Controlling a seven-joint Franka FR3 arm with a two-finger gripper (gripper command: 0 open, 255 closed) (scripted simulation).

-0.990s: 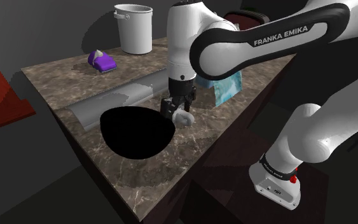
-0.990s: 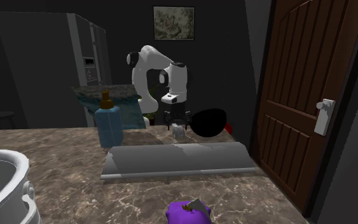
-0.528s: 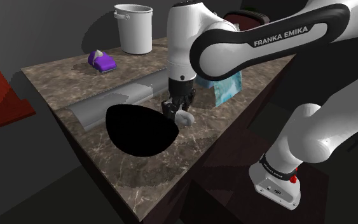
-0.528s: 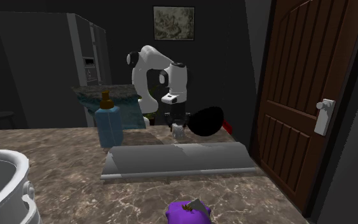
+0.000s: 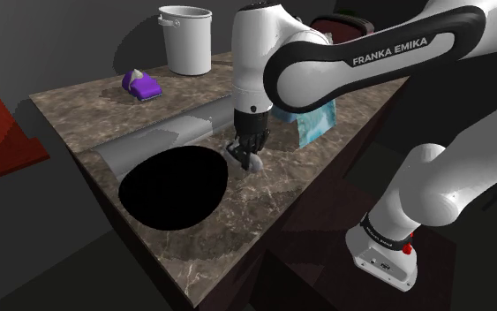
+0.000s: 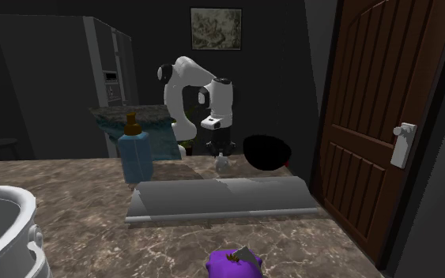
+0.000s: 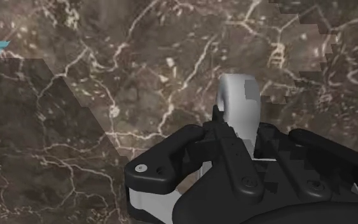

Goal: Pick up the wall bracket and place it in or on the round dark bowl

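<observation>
- Grasp looks done: your gripper (image 5: pixel 252 154) has its fingers closed in on the wall bracket (image 5: pixel 257 164), and in the wrist view the white piece (image 7: pixel 237 102) sticks out from between them with its rounded end forward.
- Height is the open question. The bracket hangs low over the marbled countertop (image 5: pixel 264 212), and you cannot tell from these views whether it is clear of the stone or touching it.
- Your target, the round dark bowl (image 5: pixel 174 185), sits toward the countertop's near corner, close to the edge on the shoulder view's left.
- The bracket is just beside the bowl's rim, on the side toward the stand's edge of the countertop. It is not over the opening.
- By my reading you are somewhat past halfway. The pick is made, and the carry over the rim and the release are left.
- That carry is short, but the rim lies between the bracket and the hollow, so you likely need some height before going sideways.
- A long grey half-round piece (image 5: pixel 149 143) lies across the countertop's middle, just behind the bowl.
- The purple object (image 5: pixel 143 85) and the white bucket (image 5: pixel 186 40) stand toward the far edge, well apart from your path.
</observation>
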